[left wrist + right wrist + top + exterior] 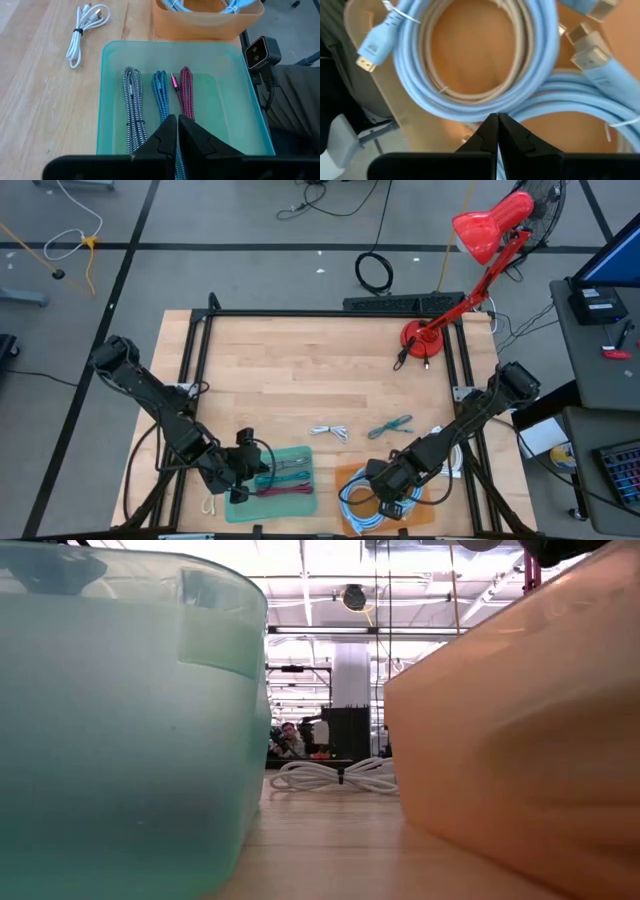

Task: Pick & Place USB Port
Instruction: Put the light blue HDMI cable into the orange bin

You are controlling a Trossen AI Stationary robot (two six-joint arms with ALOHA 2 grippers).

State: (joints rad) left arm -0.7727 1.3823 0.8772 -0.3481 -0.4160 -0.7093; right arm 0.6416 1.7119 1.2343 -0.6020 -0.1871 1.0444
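Observation:
A teal tray at the table's near edge holds three braided cables: black-and-white, blue and pink. My left gripper hangs shut over the tray's left end, with the blue cable running beneath its tips. To the right, an orange tray holds coiled light-blue cables and a beige one. My right gripper is shut just over those coils. A white USB cable and a teal cable lie on the wood beyond the trays. My right gripper has its shut fingertips right at the light-blue coil in the orange tray, coming down at a slant from above. I cannot tell whether they touch it.
A red desk lamp stands at the far right corner, its base on the table. A black frame edges the tabletop. Bare wood lies between the trays and the lamp. A person shows far behind the table.

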